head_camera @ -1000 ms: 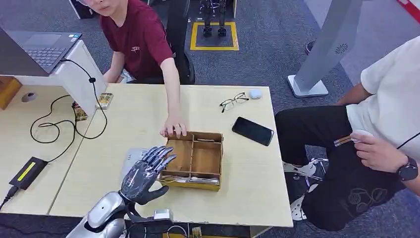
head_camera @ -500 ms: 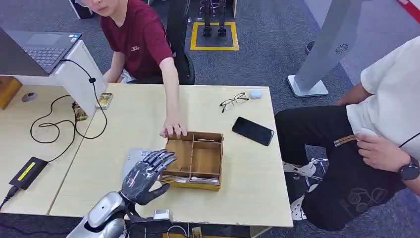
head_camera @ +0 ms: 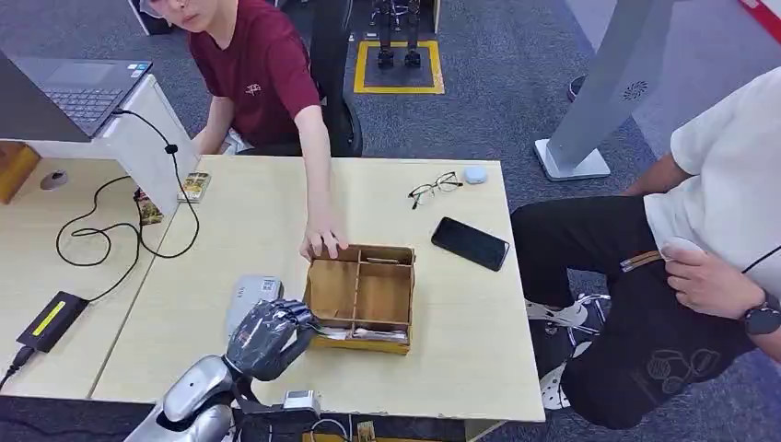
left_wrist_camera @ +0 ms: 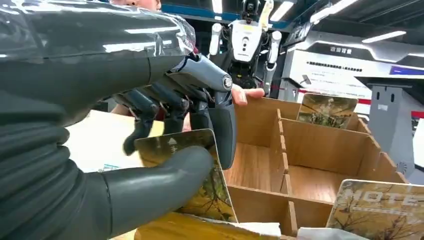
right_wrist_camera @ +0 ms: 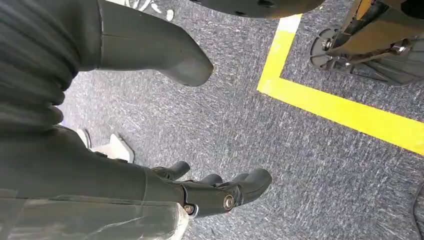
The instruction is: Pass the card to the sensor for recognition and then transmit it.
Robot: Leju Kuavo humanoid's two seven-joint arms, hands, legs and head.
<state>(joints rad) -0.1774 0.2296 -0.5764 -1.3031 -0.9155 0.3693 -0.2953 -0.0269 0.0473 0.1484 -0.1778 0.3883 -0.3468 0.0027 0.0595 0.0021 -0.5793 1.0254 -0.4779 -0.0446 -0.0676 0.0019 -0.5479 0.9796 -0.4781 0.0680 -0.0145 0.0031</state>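
Observation:
My left hand is curled over the near left corner of the wooden divided box. In the left wrist view its thumb and fingers pinch a picture card standing in the box's near compartment. More cards lie in that compartment, and one leans on the far wall. A flat grey device, likely the sensor, lies on the table just left of the box. My right hand hangs over the carpet, fingers apart and holding nothing.
A person in red rests a hand on the box's far left corner. A phone, glasses and a small white case lie at the right. Cables and a black box lie left. Another person sits right.
My left hand has stayed at the box's near left corner. Its fingers went from spread to curled around a card.

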